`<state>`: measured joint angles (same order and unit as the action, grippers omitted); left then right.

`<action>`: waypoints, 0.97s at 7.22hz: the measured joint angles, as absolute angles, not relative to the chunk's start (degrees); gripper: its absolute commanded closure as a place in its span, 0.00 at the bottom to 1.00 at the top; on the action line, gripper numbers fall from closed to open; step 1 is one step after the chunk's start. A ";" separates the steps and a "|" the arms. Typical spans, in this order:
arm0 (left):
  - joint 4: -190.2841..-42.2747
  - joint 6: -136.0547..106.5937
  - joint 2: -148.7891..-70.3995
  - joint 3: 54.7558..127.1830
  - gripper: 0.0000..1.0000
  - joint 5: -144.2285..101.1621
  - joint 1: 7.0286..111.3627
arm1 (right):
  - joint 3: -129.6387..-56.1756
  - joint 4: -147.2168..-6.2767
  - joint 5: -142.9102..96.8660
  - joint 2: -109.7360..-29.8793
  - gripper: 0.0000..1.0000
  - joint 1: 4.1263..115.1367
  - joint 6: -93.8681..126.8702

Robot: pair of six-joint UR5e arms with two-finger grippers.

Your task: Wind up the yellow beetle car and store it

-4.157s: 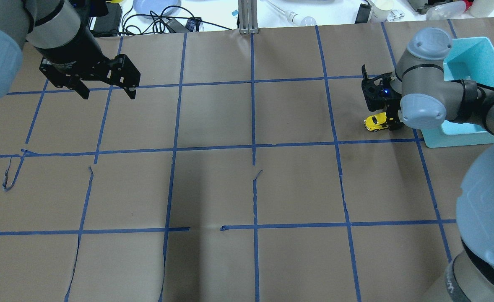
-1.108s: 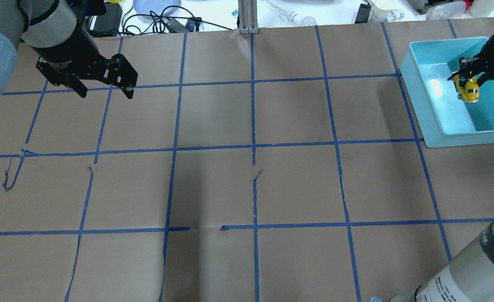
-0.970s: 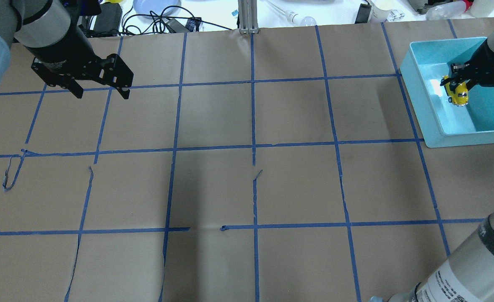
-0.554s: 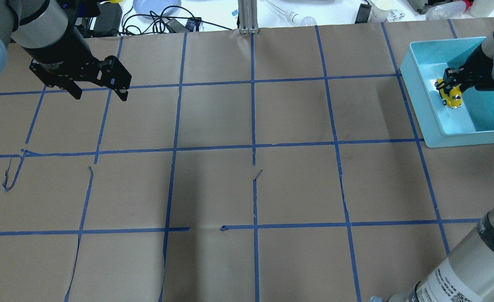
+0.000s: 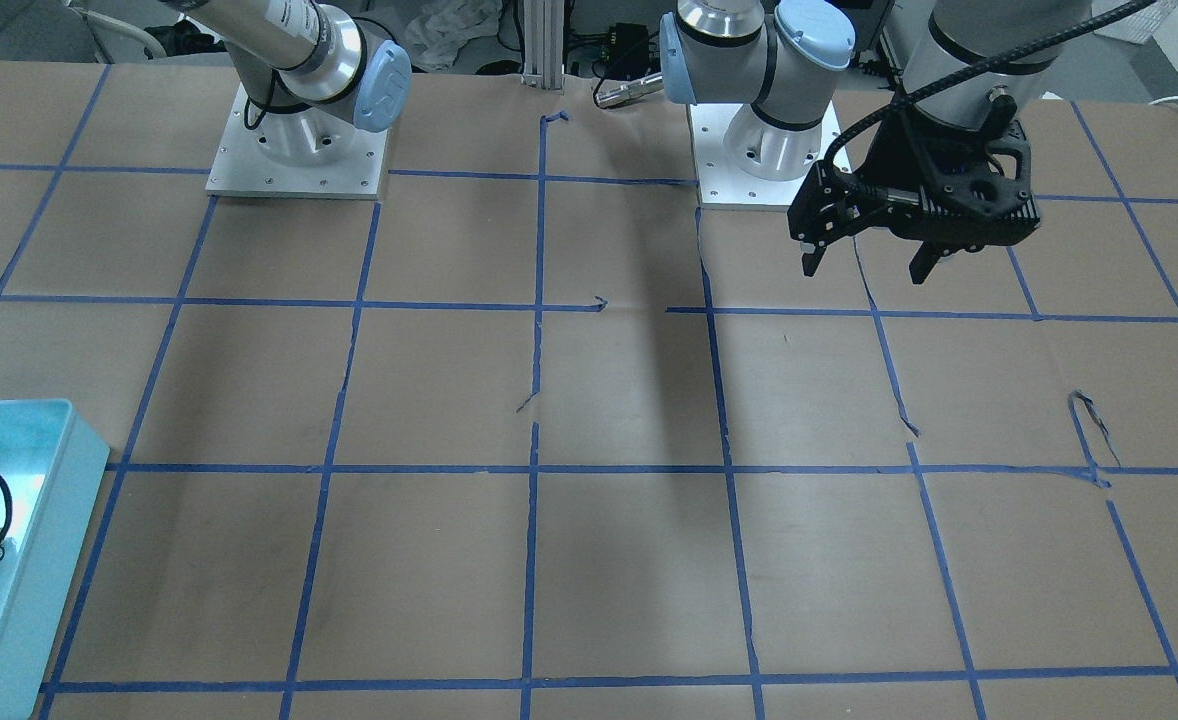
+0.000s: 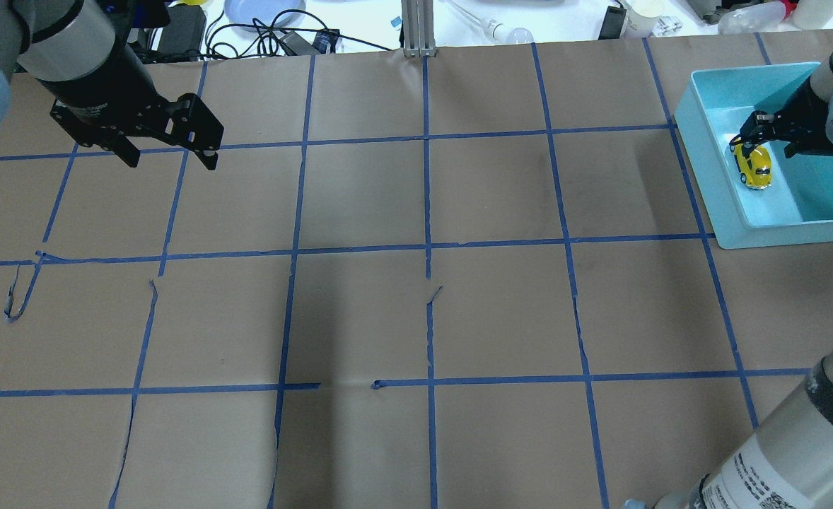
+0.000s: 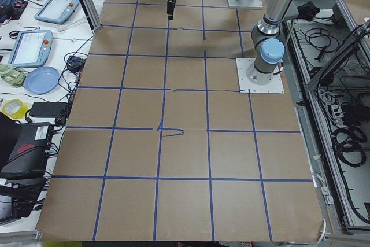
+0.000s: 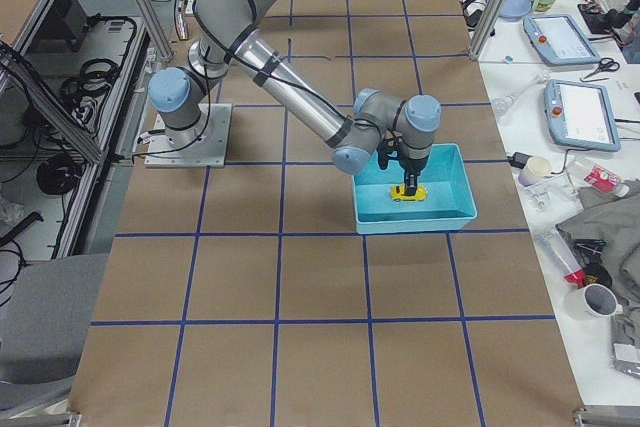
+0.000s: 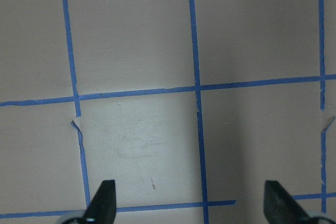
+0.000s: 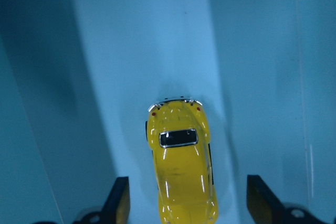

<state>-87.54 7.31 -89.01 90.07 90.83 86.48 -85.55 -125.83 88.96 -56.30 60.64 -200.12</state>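
The yellow beetle car (image 10: 181,166) rests on the teal bin (image 6: 791,233) floor between the right gripper (image 10: 188,199) and its wide jaws; best to lift straight up without nudging it.

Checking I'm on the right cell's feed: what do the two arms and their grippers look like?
The left arm and right arm are silver-grey tubes with pale blue joint caps and black cables. The left gripper and right gripper are black, each with two tapered fingers. The right arm carries a printed label.
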 measured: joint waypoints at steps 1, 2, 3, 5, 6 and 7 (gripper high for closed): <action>-87.56 7.01 -88.95 90.08 0.00 90.80 86.41 | -85.51 -124.96 88.90 -57.82 0.04 60.72 -196.70; -87.79 6.76 -88.84 90.07 0.00 90.77 86.31 | -85.52 -122.35 88.98 -60.79 0.05 61.10 -191.81; -88.15 6.25 -88.74 90.03 0.00 90.73 86.21 | -85.45 -119.13 89.19 -64.36 0.05 62.30 -184.74; -88.38 3.87 -88.69 90.01 0.00 90.71 86.12 | -85.08 -114.03 91.89 -70.02 0.05 69.16 -165.83; -88.39 3.35 -88.69 90.00 0.00 90.70 86.10 | -84.99 -111.44 92.72 -72.39 0.04 72.81 -153.77; -88.36 3.14 -88.68 90.00 0.00 90.68 86.10 | -84.97 -109.45 92.34 -74.40 0.03 75.33 -140.65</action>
<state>-88.36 3.14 -88.68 90.00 90.68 86.10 -84.97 -109.45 92.34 -74.40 75.33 -140.65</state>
